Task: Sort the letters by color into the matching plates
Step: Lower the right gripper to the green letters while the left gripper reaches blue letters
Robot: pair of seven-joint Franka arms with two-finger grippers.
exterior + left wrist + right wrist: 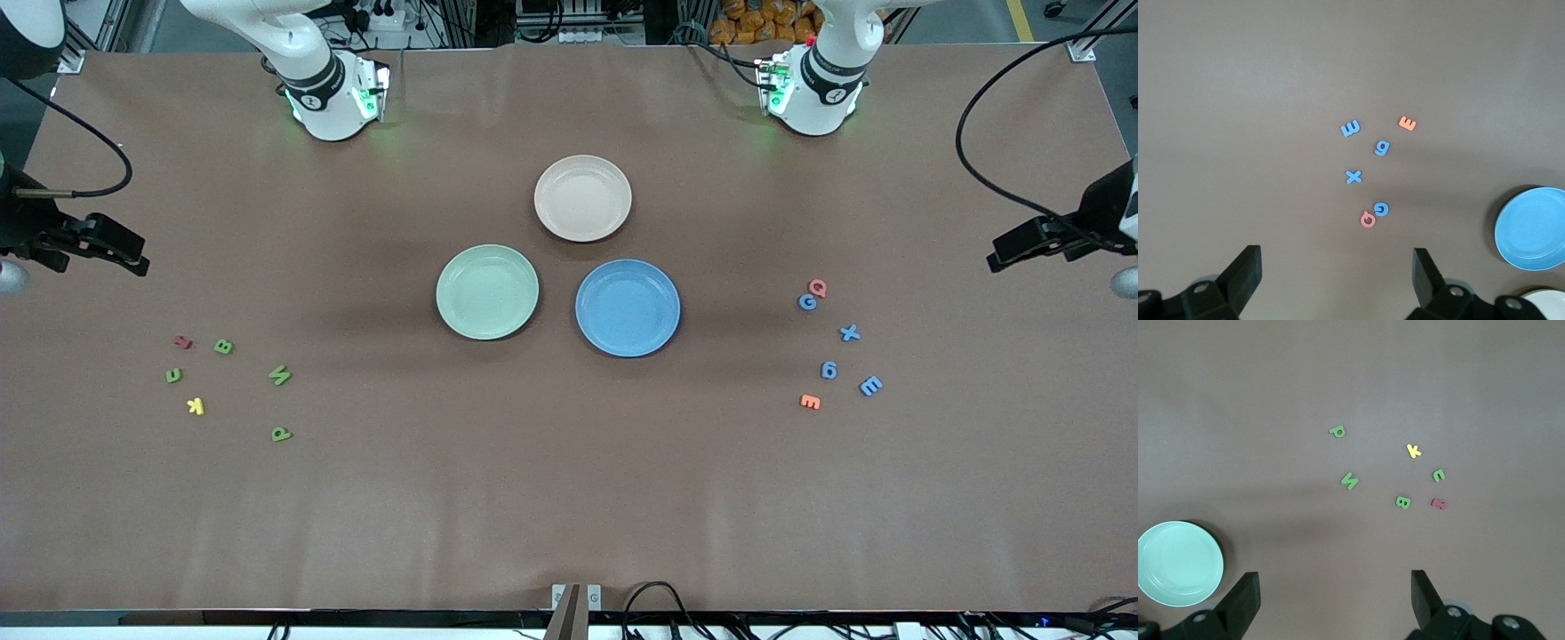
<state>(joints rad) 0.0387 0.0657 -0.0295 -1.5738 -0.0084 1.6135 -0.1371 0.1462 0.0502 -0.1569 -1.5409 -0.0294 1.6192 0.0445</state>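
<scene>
Step in hand: I judge nothing is sorted yet; all three plates are bare, so the first pick is still to be made.
Left gripper: released, fingers spread wide, nothing between them; it hangs over the table at the left arm's end, above the blue cluster.
Right gripper: likewise spread and unladen, over the table at the right arm's end, above the green cluster.
Blue letters: four small chunky flat shapes, a G, an X, a 9 and an E, loosely grouped; the G touches a pink Q, and an orange E lies nearest the front camera.
Green letters: four, well spaced, with a red piece and a yellow K among them.
Green plate: pale mint, mid-table, beside the blue plate; a beige plate lies farther from the camera.
Advice to myself: start with isolated letters such as the X, descend straight, and close across the narrow width; leave the G until I can part it from the Q.
</scene>
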